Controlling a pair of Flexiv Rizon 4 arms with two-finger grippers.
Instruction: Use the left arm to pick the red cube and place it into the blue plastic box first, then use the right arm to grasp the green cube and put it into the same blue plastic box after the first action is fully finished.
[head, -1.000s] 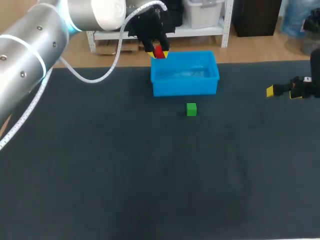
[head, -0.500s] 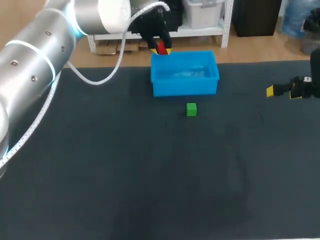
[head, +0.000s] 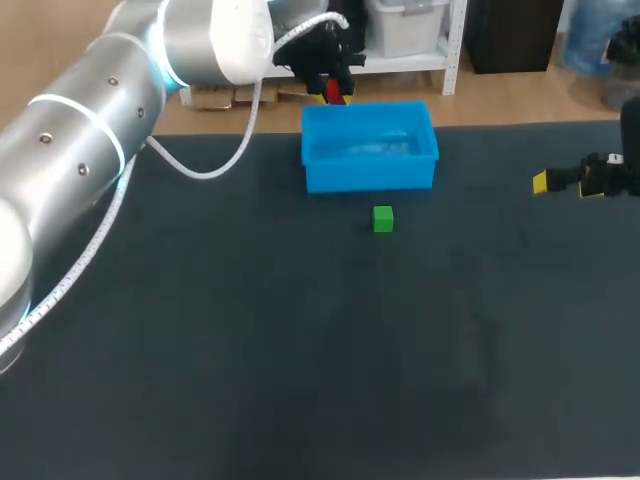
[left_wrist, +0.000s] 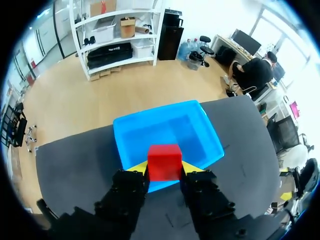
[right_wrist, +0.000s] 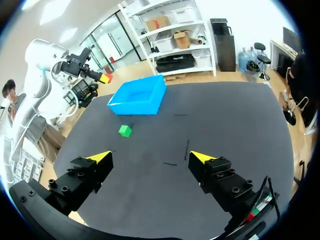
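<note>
Left arm (head: 100, 110) reaches in from the left side to the table's (head: 250, 350) far edge. Left jaws: closed on the red cube (head: 333, 90), one yellow tip on each side face, cube level between them.

Cube position: raised in the air at the far-left corner of the blue box (head: 370, 175). In the left wrist view the red cube (left_wrist: 164, 161) lies over the box rim nearest the jaws. The box's (left_wrist: 150, 116) open floor shows ahead of it.

Box: open top, sitting close to the table's far edge, long sides running along that edge.

Green cube (head: 383, 218): flat on the table, near the box's front wall but apart from it. Dark table surface shows on all sides of it. From the right wrist the green cube (right_wrist: 125, 131) shows nearer than the box (right_wrist: 134, 108), well ahead of the right jaws.

Right arm (head: 605, 175): near the table's right edge, well apart from both box and green cube. Right jaws: wide, nothing between the yellow tips. A broad stretch of table lies between them and the green cube.
</note>
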